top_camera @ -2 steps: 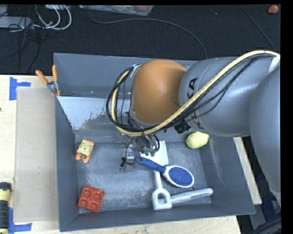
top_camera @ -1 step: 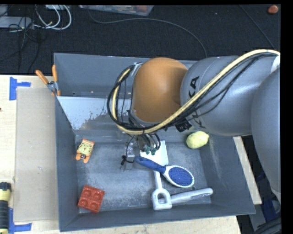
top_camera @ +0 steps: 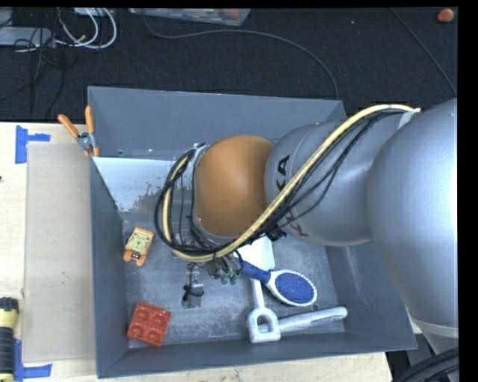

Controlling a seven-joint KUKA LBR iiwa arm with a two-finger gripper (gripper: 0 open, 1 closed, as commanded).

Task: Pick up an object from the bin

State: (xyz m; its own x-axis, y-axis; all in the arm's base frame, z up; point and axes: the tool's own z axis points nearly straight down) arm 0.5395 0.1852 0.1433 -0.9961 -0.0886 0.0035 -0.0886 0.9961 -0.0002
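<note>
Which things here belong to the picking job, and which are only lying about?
For the job:
- the claw, over bare bin floor
- the grey bin
- its loose things to choose from: red studded brick, small yellow toy, blue brush, white handled tool

Lying about, outside the bin:
- white cables
- small orange thing

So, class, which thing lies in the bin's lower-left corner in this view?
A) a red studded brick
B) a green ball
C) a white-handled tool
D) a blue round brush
A: the red studded brick sits in that corner of the bin, while the blue brush and the white tool lie at lower right.
</note>
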